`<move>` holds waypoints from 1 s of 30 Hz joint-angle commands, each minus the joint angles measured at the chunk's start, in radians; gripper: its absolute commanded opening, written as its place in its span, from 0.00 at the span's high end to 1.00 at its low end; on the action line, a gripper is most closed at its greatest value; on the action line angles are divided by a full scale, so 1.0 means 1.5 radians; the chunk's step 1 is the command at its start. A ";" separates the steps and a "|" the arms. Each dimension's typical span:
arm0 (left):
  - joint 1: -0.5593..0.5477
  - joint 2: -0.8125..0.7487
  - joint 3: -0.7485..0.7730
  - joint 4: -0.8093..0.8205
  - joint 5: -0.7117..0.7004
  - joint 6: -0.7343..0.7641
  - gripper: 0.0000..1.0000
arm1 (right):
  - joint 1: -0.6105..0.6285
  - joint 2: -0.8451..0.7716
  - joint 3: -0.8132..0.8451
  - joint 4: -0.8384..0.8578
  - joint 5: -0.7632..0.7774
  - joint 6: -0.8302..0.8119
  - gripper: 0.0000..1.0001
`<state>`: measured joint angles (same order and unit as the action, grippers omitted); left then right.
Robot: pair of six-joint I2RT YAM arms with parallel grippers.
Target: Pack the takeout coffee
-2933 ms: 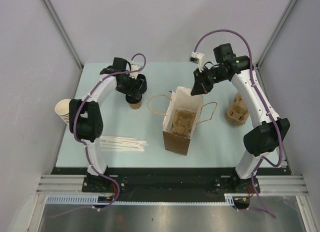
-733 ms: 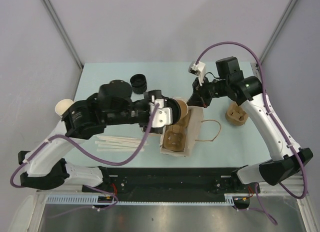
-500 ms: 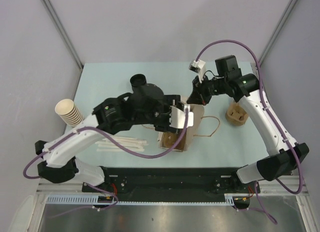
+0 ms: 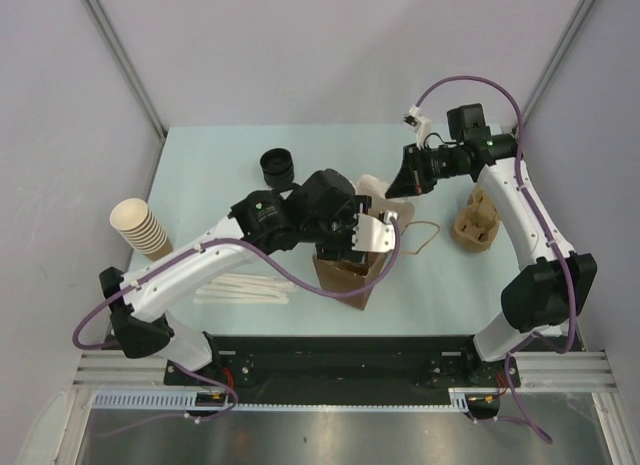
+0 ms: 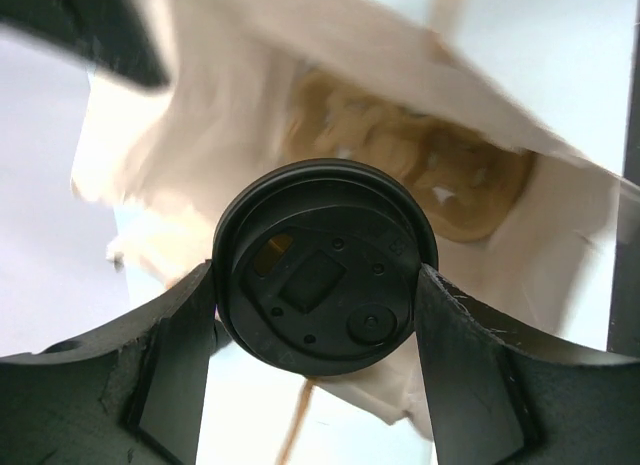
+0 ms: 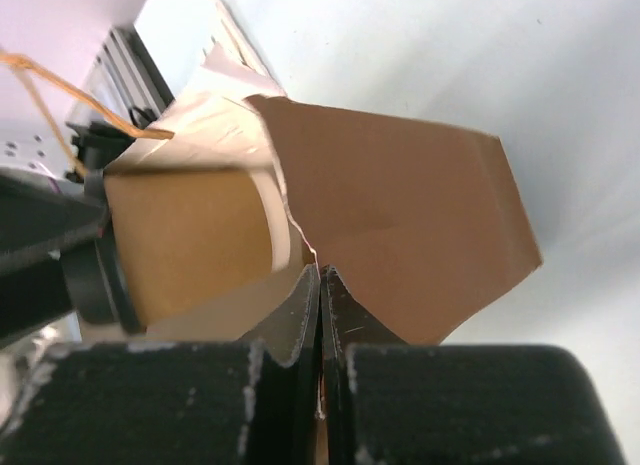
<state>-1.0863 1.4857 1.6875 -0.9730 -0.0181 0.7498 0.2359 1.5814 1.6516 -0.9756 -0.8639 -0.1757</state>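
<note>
**A:** Which step is in hand?

**B:** The putting-in, I'd say. The left arm (image 4: 200,260) reaches from the lower left to the middle of the overhead view. Its jaws stand wide and are clamped on the coffee cup (image 5: 320,260) from both sides. The cup is right at the mouth of the paper bag (image 4: 345,277).

**A:** And further right?

**B:** The right jaws are closed flat on the bag's top edge, just right of centre in the overhead view. That seems to hold the mouth open.

**A:** Which way does the cup point?

**B:** In the left wrist view its black lid faces the camera at mid-frame. So its long axis runs straight away from the wrist, base leading. The cardboard carrier (image 5: 450,175) lies inside the bag, at the upper right of that view. In the right wrist view the cup lies across the left half, with the lid at the left and the base toward the bag. I cannot tell whether it is truly upright.

**A:** What does the next move call for?

**B:** Probably easing the base down into a carrier pocket without tipping the cup. The left jaws should let go only once it is seated, while the right jaws hold the bag.
</note>
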 commanded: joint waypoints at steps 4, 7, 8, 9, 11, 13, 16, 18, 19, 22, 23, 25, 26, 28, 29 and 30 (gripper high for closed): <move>0.054 0.005 0.012 0.008 0.071 -0.014 0.67 | -0.019 0.015 -0.011 -0.044 -0.077 0.024 1.00; 0.054 0.009 0.015 0.008 0.096 -0.030 0.67 | -0.018 0.009 -0.010 -0.047 -0.062 0.021 1.00; 0.054 0.010 0.017 0.008 0.102 -0.038 0.67 | -0.019 0.002 -0.012 -0.051 -0.056 0.017 1.00; 0.055 0.010 0.016 0.013 0.115 -0.045 0.67 | -0.020 -0.008 -0.028 -0.053 -0.049 0.018 1.00; 0.054 0.005 0.002 0.025 0.124 -0.065 0.67 | -0.021 -0.029 -0.055 -0.042 -0.041 0.024 1.00; 0.054 0.004 -0.013 0.035 0.137 -0.079 0.67 | -0.019 -0.074 -0.097 0.007 -0.034 0.061 1.00; 0.054 -0.005 -0.049 0.056 0.146 -0.096 0.67 | 0.002 -0.129 -0.131 0.056 0.018 0.074 0.99; 0.054 -0.018 -0.076 0.081 0.155 -0.106 0.67 | 0.014 -0.159 -0.150 0.087 0.037 0.069 0.97; 0.053 -0.022 -0.103 0.092 0.159 -0.116 0.67 | 0.016 -0.163 -0.158 0.098 0.049 0.073 0.96; 0.053 -0.028 -0.131 0.113 0.166 -0.145 0.67 | 0.031 -0.158 -0.166 0.116 0.065 0.088 0.94; 0.053 -0.028 -0.134 0.111 0.176 -0.151 0.67 | 0.032 -0.156 -0.165 0.114 0.072 0.093 0.94; 0.053 -0.035 -0.151 0.121 0.180 -0.166 0.67 | 0.034 -0.149 -0.166 0.091 0.086 0.096 0.89; 0.053 -0.038 -0.157 0.140 0.181 -0.174 0.67 | 0.032 -0.151 -0.171 0.083 0.090 0.092 0.86; 0.053 -0.023 -0.155 0.145 0.194 -0.185 0.67 | 0.025 -0.161 -0.179 0.079 0.103 0.090 0.79; 0.053 -0.015 -0.150 0.142 0.202 -0.186 0.67 | 0.021 -0.163 -0.179 0.078 0.103 0.079 0.67; 0.053 -0.009 -0.146 0.144 0.203 -0.189 0.67 | 0.013 -0.165 -0.178 0.084 0.099 0.078 0.61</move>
<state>-1.0031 1.4857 1.4544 -0.8227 0.2241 0.5220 0.2794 1.3502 1.3872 -0.8658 -0.7483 -0.0502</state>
